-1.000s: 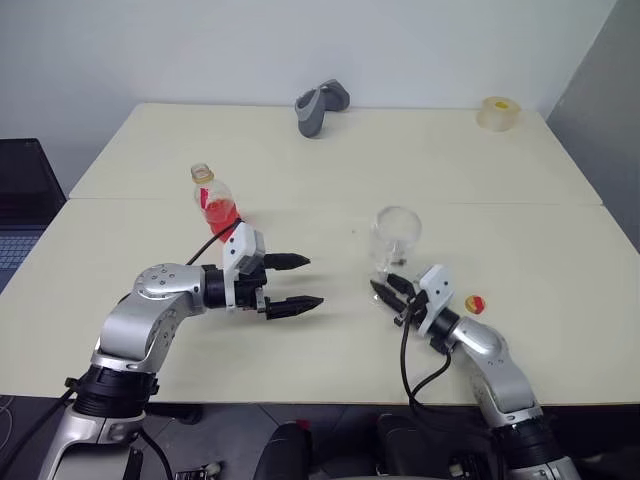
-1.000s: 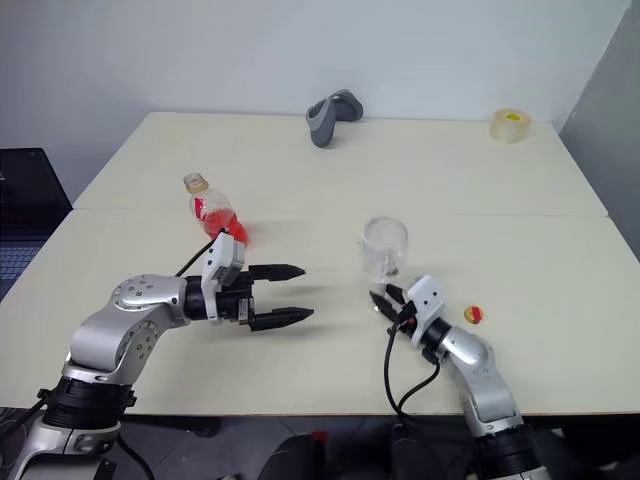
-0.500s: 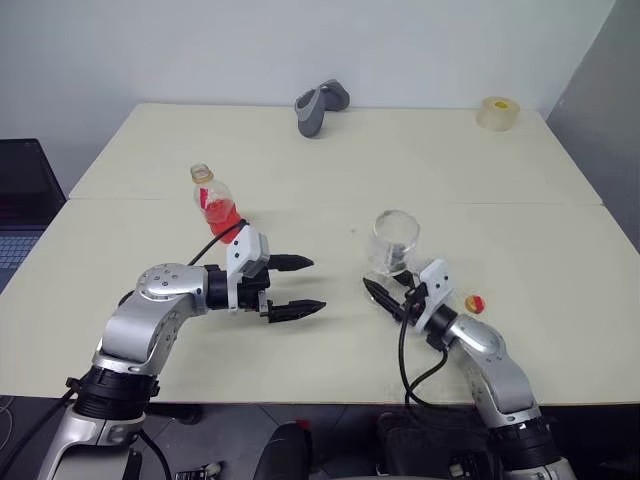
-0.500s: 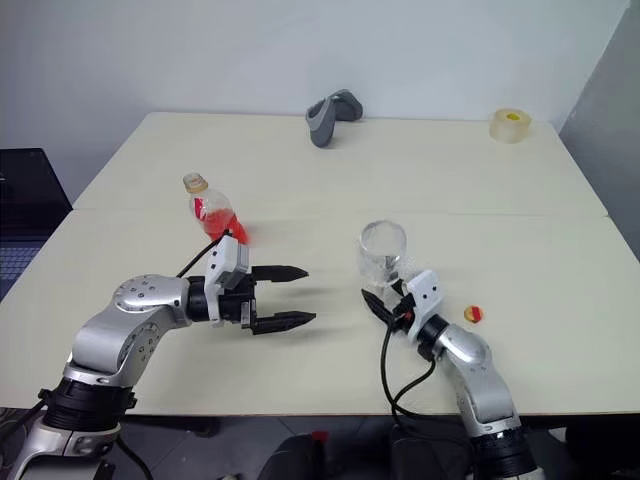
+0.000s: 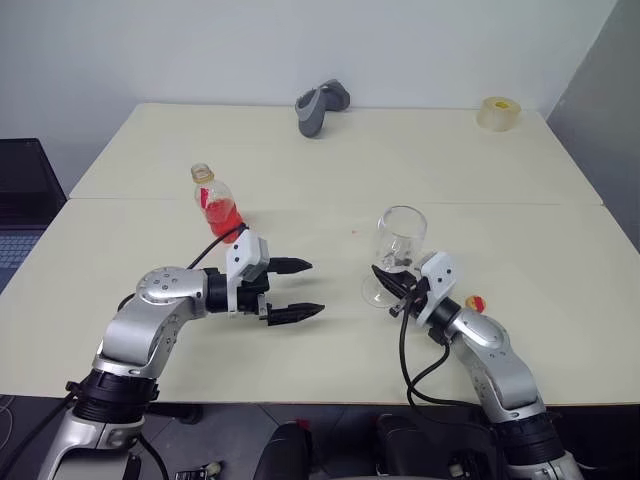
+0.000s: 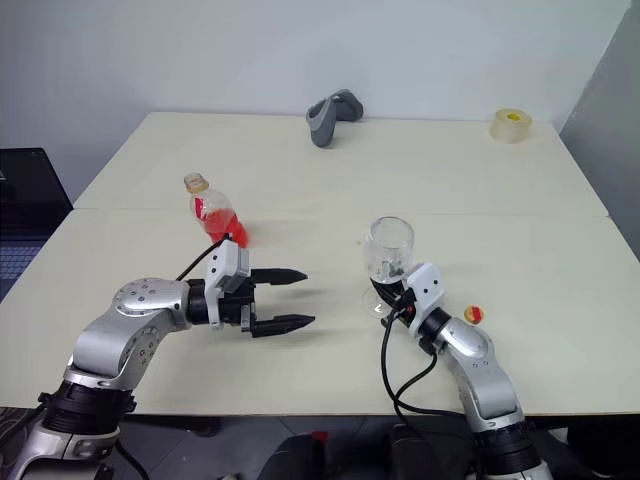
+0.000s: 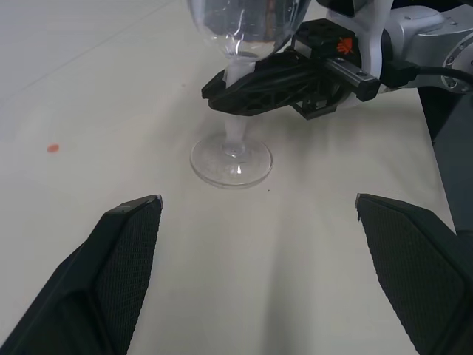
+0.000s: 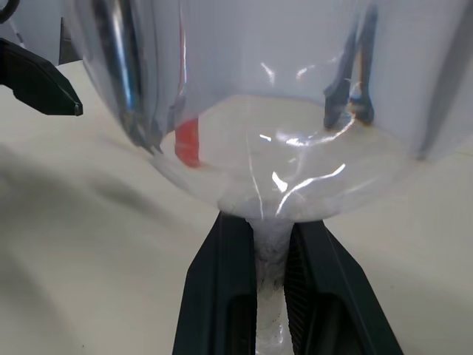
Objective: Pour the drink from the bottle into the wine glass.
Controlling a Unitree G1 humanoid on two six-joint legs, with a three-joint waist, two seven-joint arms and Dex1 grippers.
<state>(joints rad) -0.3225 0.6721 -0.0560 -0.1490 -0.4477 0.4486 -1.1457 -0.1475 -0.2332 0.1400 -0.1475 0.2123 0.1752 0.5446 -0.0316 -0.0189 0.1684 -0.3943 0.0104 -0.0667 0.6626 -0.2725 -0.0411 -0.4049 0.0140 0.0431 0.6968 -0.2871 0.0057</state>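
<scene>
The wine glass (image 5: 401, 240) stands upright at the table's right of centre, and its bowl looks empty. My right gripper (image 5: 390, 288) is shut on its stem (image 8: 272, 255), just below the bowl, above the round foot (image 7: 231, 160), which is at the tabletop. The bottle (image 5: 216, 205) stands uncapped behind my left arm, with the red drink (image 5: 224, 212) in its lower half. My left gripper (image 5: 311, 288) hovers open and empty in front of the bottle, pointing toward the glass. In the left wrist view its fingers (image 7: 122, 266) frame the glass foot from a distance.
A small yellow-red cap (image 5: 476, 304) lies on the table beside my right wrist. A grey object (image 5: 320, 106) and a roll of tape (image 5: 498, 112) sit at the far edge. A tiny red spot (image 5: 354, 232) marks the table between bottle and glass.
My right gripper rose a little and went from open around the stem to shut on it. The glass now sits more upright, with its foot showing. The left arm stayed still.
</scene>
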